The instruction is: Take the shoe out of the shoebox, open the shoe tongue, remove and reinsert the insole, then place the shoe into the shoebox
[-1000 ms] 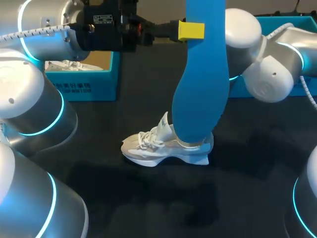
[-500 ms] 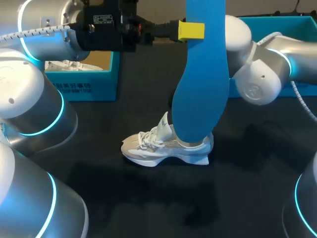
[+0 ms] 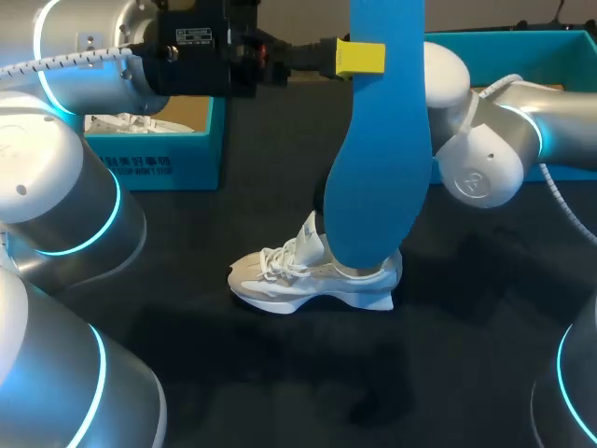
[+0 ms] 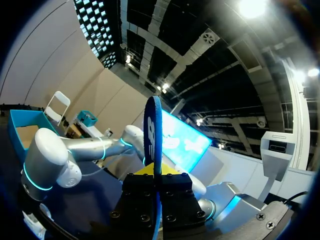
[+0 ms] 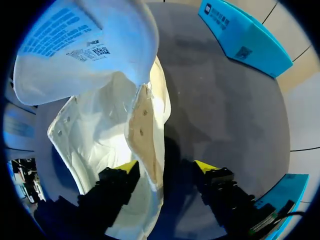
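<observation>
Dark counter (image 3: 466,373). Near its middle, white shoe (image 3: 312,275) out of the shoebox, upright on its sole, toe toward the left arm's side, laces loose, tongue (image 3: 308,233) raised.

Directly above the shoe, blue insole (image 3: 378,140) hanging upright, lower end down at the heel opening. Cannot tell whether that end is inside the shoe or only against it. From the right wrist view, pale printed underside of the insole over the shoe's open mouth.

High over the counter, left tool (image 4: 156,182) clenched on the insole's upper end. Thin edge of the insole pinched between both fingers in the left wrist view. One yellow tip against the blue in the head view.

Low at the shoe's heel, right tool (image 5: 165,169), hidden behind the insole in the head view. Fingers spread, one yellow tip at the inner side of the shoe's wall, the other at the outer side. Dark gap between wall and outer finger: closing, not yet gripping the wall.

Shoebox (image 3: 154,154) teal, open, at the far left, well apart from the shoe, with something white inside. Second teal open box (image 3: 522,42) at the far right, behind the right arm.
</observation>
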`<state>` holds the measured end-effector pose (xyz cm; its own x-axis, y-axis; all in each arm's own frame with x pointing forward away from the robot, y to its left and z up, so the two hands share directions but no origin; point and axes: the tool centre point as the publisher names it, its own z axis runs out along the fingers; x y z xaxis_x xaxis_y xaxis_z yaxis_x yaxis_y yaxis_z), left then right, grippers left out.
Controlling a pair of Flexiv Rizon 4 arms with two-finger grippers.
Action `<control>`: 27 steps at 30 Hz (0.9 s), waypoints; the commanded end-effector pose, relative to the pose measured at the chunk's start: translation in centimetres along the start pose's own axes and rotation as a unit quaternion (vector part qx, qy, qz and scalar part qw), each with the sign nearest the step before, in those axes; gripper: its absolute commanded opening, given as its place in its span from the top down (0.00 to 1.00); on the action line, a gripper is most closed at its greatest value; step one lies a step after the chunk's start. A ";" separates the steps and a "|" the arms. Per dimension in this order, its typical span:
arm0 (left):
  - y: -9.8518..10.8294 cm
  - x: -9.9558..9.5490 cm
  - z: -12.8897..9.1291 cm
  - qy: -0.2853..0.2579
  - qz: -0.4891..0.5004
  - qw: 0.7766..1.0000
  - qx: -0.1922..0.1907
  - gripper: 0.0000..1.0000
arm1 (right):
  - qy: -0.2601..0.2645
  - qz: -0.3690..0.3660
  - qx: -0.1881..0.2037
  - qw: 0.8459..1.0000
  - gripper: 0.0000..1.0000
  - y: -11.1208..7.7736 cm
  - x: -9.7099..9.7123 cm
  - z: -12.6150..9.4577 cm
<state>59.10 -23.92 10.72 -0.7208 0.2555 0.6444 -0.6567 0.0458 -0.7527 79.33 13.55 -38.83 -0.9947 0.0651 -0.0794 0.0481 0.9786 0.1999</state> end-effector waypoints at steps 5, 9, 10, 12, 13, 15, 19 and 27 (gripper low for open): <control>0.2 0.0 0.0 -0.001 0.000 1.000 0.001 1.00 | 0.014 -0.009 0.012 1.000 0.60 0.7 -0.1 0.1; 0.2 0.0 0.0 -0.001 0.000 1.000 0.001 1.00 | 0.021 -0.011 0.010 1.000 0.65 1.0 -0.2 0.1; 0.2 0.0 0.0 -0.001 0.000 1.000 0.001 1.00 | 0.022 -0.011 0.010 1.000 0.67 1.1 -0.1 0.1; 0.2 0.0 0.0 -0.001 0.000 1.000 0.001 1.00 | 0.026 -0.010 0.010 1.000 0.71 1.2 -0.1 0.1; 0.2 0.0 0.0 -0.001 0.000 1.000 0.001 1.00 | 0.029 -0.010 0.011 0.999 0.71 1.2 0.0 0.1; 0.2 0.0 0.0 -0.001 0.000 1.000 0.001 1.00 | 0.030 -0.007 0.010 0.999 0.95 1.2 0.2 0.1; 0.2 0.0 0.0 -0.001 0.000 1.000 0.001 1.00 | 0.033 -0.004 0.010 0.999 1.00 1.1 0.4 0.1; 0.2 0.0 0.0 -0.001 0.000 1.000 0.001 1.00 | 0.042 0.036 0.009 0.998 1.00 0.8 1.3 -1.1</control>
<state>59.10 -23.92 10.72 -0.7208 0.2555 0.6444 -0.6567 0.0458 -0.7527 78.39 14.56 -38.24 -0.9942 0.1059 0.0204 0.1078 0.9768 0.1851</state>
